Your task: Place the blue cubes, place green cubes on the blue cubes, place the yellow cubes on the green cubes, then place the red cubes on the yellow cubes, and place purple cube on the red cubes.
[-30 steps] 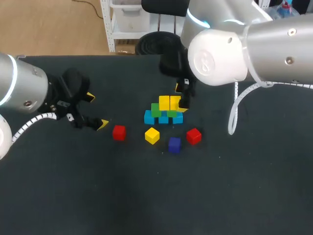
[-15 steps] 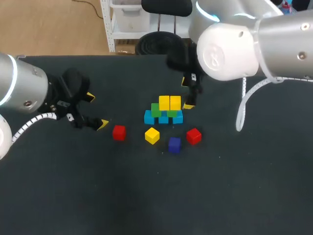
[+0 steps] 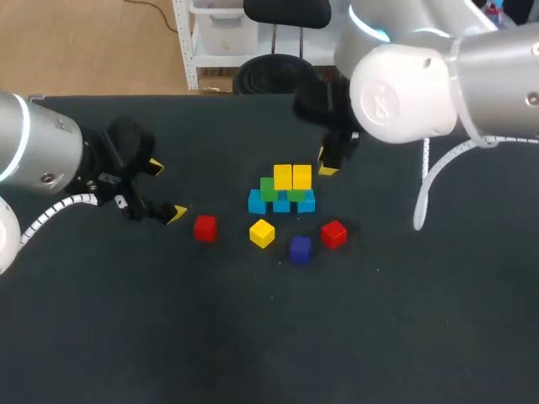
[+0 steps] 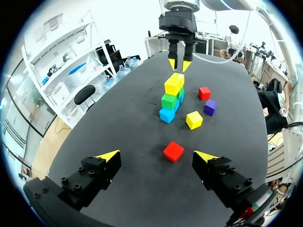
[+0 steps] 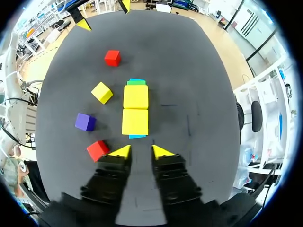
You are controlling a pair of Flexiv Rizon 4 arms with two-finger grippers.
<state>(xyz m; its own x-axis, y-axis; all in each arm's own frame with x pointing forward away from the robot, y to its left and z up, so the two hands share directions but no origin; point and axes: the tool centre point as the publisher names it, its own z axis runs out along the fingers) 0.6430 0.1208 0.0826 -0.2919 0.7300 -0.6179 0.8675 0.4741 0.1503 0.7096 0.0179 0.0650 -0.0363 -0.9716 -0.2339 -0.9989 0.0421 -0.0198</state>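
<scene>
Right pincer (image 5: 141, 151), closing, has backed off the stack (image 3: 286, 189); two red cubes (image 3: 205, 228) (image 3: 333, 234) lie loose.

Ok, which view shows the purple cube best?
Right wrist view: the purple cube is largest there and unblocked. The head view shows it smaller, by the stack; the left wrist view shows it far off, beside a red cube.

The black table (image 3: 253, 337) is lit brightly and evenly from overhead. Only faint, soft shadows are cast beside the stacked cubes (image 3: 292, 178). A sheen is seen on the right arm (image 3: 396, 80) at one o'clock.
</scene>
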